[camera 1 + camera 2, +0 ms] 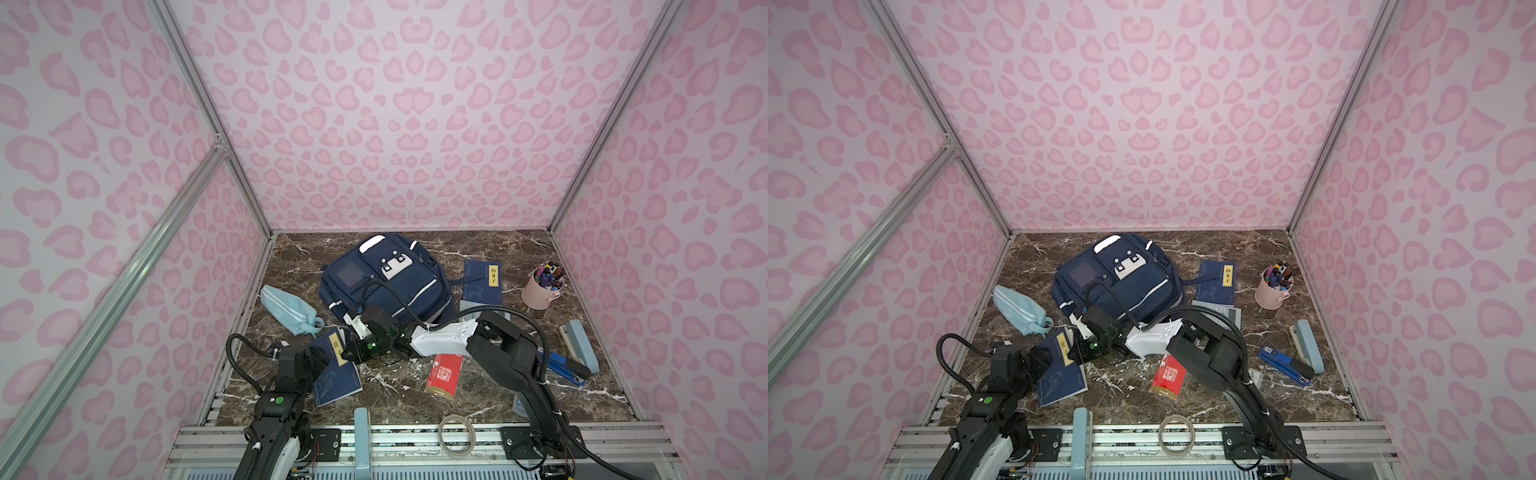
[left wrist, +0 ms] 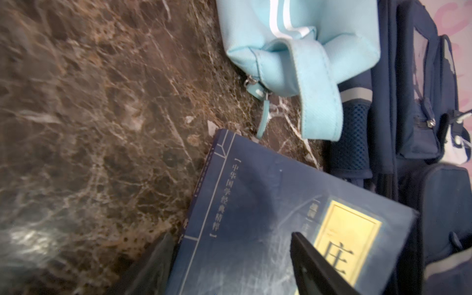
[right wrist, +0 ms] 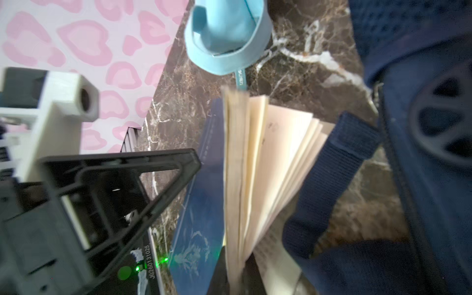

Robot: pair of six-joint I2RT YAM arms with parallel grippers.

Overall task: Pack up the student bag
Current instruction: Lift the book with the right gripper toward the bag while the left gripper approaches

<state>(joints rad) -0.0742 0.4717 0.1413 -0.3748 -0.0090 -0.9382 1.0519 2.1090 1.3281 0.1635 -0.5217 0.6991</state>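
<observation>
Starting at my right gripper (image 1: 349, 354), I see it reach across to the left side, with its two fingers pinched together. It looks like they nip the right edge of the blue book (image 1: 337, 376), because in the right wrist view the pages (image 3: 268, 158) fan up off the table (image 1: 415, 399). I think the book is held this way to tip it up, since a flat book is hard to grab.

My left gripper (image 2: 229, 258) sits at the near left part of the same book with its fingers wide apart. One finger (image 2: 314, 260) is over the cover by the yellow label, and one is beside the book's edge. It holds nothing, and I cannot tell if it touches the book.

Just past the book, on the left, lies the light-blue pouch (image 1: 286, 309). The student bag (image 1: 386, 282) lies in the far middle of the table, pockets up, right behind both grippers. I cannot tell if it is unzipped.
</observation>
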